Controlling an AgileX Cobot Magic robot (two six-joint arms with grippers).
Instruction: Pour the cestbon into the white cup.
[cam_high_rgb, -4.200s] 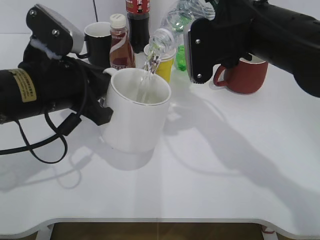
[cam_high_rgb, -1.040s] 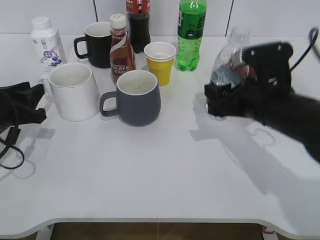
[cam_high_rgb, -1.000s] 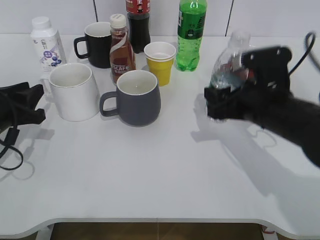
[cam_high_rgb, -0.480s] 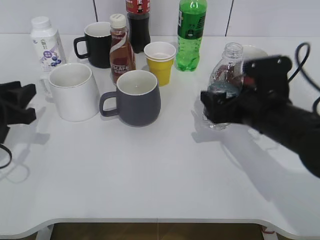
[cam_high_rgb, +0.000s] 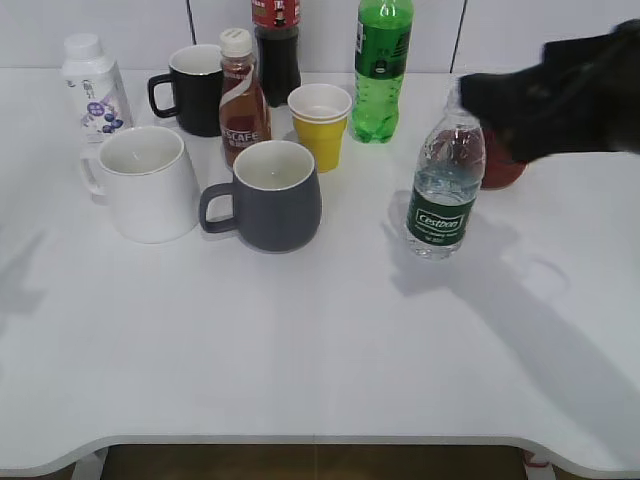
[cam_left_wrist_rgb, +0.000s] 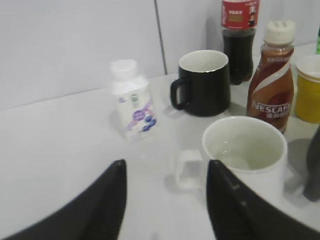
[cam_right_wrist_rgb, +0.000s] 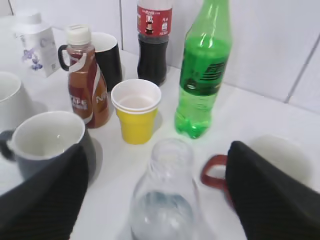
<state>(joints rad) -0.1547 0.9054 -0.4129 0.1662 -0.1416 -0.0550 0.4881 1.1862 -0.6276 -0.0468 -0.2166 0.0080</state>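
The cestbon (cam_high_rgb: 440, 195) stands upright and uncapped on the table, right of centre, partly filled. It shows from above in the right wrist view (cam_right_wrist_rgb: 165, 210). My right gripper (cam_right_wrist_rgb: 157, 150) is open, drawn back from the bottle's top and not touching it. In the exterior view it is a dark blur (cam_high_rgb: 485, 100) above and right of the bottle. The white cup (cam_high_rgb: 150, 185) stands at the left with liquid in it. In the left wrist view the cup (cam_left_wrist_rgb: 245, 155) is just right of my open, empty left gripper (cam_left_wrist_rgb: 166, 170).
A dark grey mug (cam_high_rgb: 275, 195) stands beside the white cup. Behind are a yellow cup (cam_high_rgb: 320, 125), a Nescafe bottle (cam_high_rgb: 242, 100), a black mug (cam_high_rgb: 195, 88), a cola bottle (cam_high_rgb: 277, 45), a green soda bottle (cam_high_rgb: 380, 65), a white milk bottle (cam_high_rgb: 92, 85) and a red mug (cam_high_rgb: 502, 170).
My right gripper has set the cestbon down upright, let go and moved sideways. My left gripper has drawn back left, out of the exterior view.
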